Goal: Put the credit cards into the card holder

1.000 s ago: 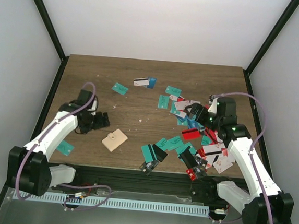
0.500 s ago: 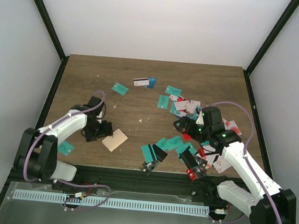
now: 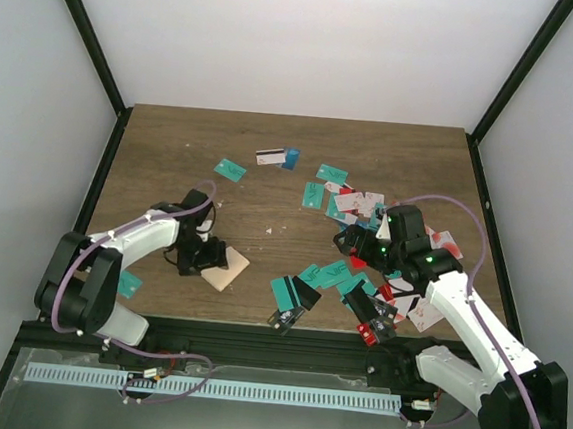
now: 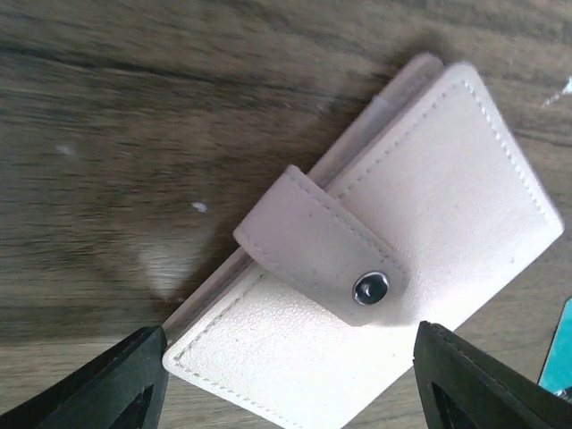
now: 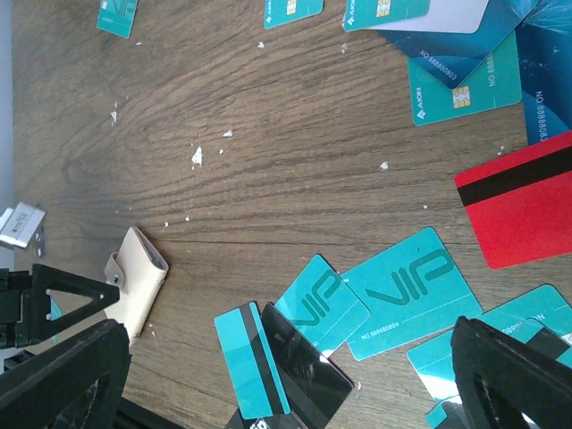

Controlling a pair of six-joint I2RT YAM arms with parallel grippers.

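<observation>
The tan card holder (image 3: 228,268) lies closed and snapped on the wood at the front left; it also shows in the left wrist view (image 4: 429,214) and the right wrist view (image 5: 138,281). My left gripper (image 3: 207,257) is open right over it, its jaws (image 4: 290,393) standing either side of the holder's near edge. Many credit cards (image 3: 362,213) lie scattered at the right: teal VIP cards (image 5: 407,290), a red card (image 5: 523,206), a black card (image 5: 313,375). My right gripper (image 3: 350,242) hangs open and empty above the teal cards (image 5: 286,384).
Single teal cards lie at the far left front (image 3: 126,283) and mid back (image 3: 229,169); a white and blue pair (image 3: 276,157) sits near the back. More red, white and black cards (image 3: 400,295) crowd the front right by the table edge.
My left gripper has moved right and forward until it is over the card holder. My right gripper came down and left over the cards a second ago, then held still.
</observation>
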